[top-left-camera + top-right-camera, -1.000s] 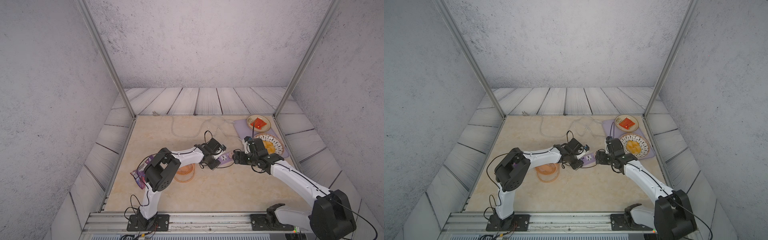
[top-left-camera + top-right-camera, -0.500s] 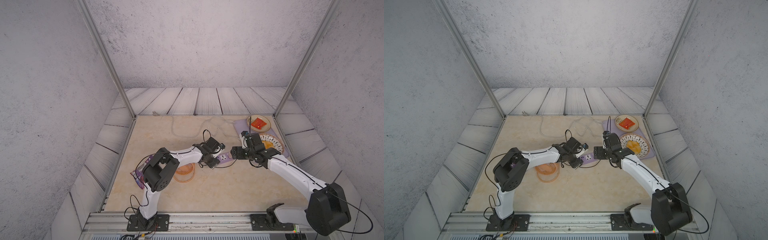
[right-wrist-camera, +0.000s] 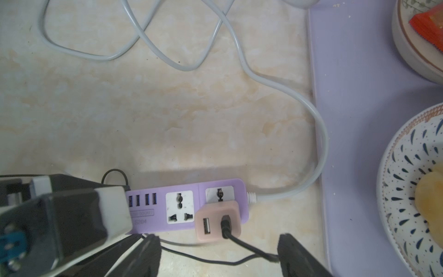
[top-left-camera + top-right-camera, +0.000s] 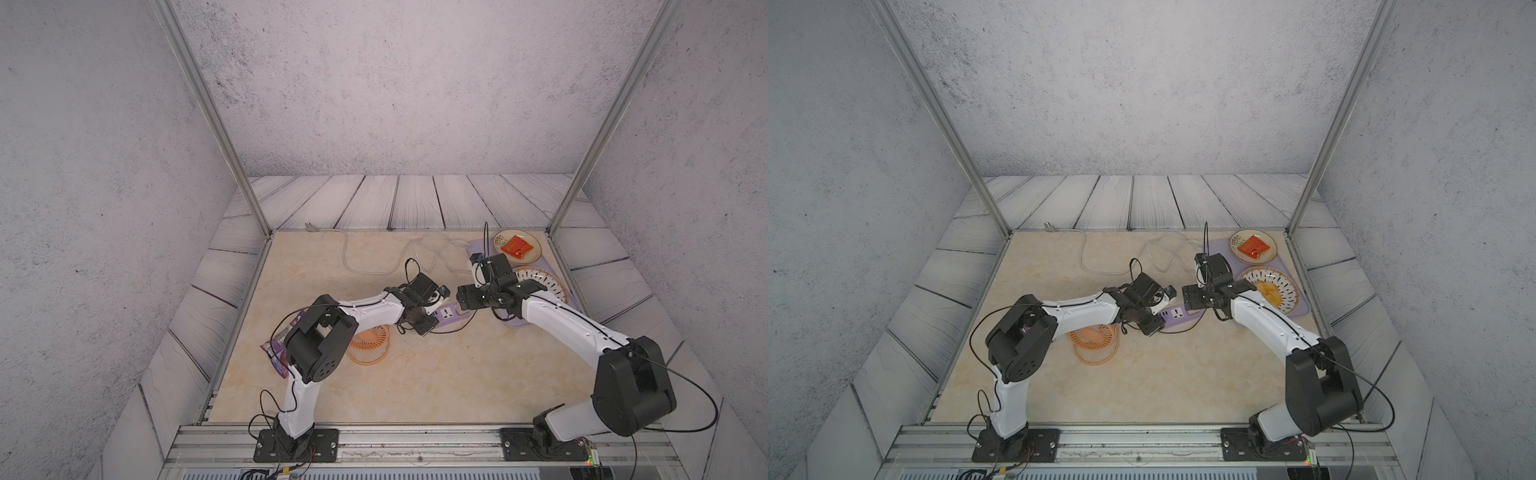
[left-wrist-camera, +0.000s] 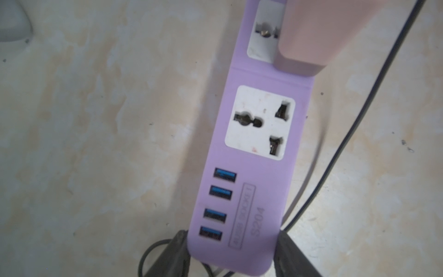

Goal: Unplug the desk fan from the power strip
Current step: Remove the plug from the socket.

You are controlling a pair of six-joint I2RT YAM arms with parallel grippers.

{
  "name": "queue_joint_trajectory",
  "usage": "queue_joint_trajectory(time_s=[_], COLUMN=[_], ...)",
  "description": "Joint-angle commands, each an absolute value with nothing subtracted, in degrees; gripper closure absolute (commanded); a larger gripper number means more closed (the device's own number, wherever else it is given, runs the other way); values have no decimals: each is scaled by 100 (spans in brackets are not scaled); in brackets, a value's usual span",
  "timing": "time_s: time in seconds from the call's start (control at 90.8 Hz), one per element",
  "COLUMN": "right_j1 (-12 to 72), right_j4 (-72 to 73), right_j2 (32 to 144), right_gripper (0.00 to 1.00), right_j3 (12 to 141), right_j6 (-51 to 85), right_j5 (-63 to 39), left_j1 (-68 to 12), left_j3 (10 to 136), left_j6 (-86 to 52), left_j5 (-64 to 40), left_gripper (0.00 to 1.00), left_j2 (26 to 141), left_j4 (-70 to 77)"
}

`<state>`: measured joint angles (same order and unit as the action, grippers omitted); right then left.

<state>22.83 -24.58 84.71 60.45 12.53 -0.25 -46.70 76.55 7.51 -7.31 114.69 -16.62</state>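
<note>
Left wrist view: left gripper [image 5: 232, 242] is still closed across the USB end of the power strip [image 5: 251, 167], a smooth lavender bar now pinned flat. The right gripper [image 3: 218, 251], realigned, is held wide and empty, short of the plug [image 3: 217, 221], a matte pink rounded cube seated in the end socket. The desk fan [image 4: 368, 343], slatted orange, is left beside the left arm. Extraction judged next.

Soft even light; wrist views seemingly blurred

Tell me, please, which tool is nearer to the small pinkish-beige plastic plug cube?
Right. The right tool hangs open just short of the pinkish-beige plug cube, lined up with it; the left tool grips the far USB end of the lavender rectangular power strip.
</note>
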Motion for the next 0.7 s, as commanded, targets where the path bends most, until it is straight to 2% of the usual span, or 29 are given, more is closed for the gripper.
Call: queue_joint_trajectory(time_s=[0.0,0.253,0.363,0.693], right_j1=[2300,2294,2290,2301], right_j4=[-2604,-2868,-2859,-3068], right_j2=[8564,9008,9156,9498], right_gripper=[18,16,18,26], right_j3=[6181,6588,6637,6861], right_j6=[1090,958,871,638], right_j5=[85,208,162,0], left_j1=[-4632,-4623,-4614,-4607], left_j3=[7598,7572,7550,7522], left_j6=[814,841,850,883], left_j5=[-723,-703,-694,-652], left_gripper=[46,49,53,54], left_j2=[11418,11387,11373,11325], left_j4=[-1621,-1615,-1589,-1547])
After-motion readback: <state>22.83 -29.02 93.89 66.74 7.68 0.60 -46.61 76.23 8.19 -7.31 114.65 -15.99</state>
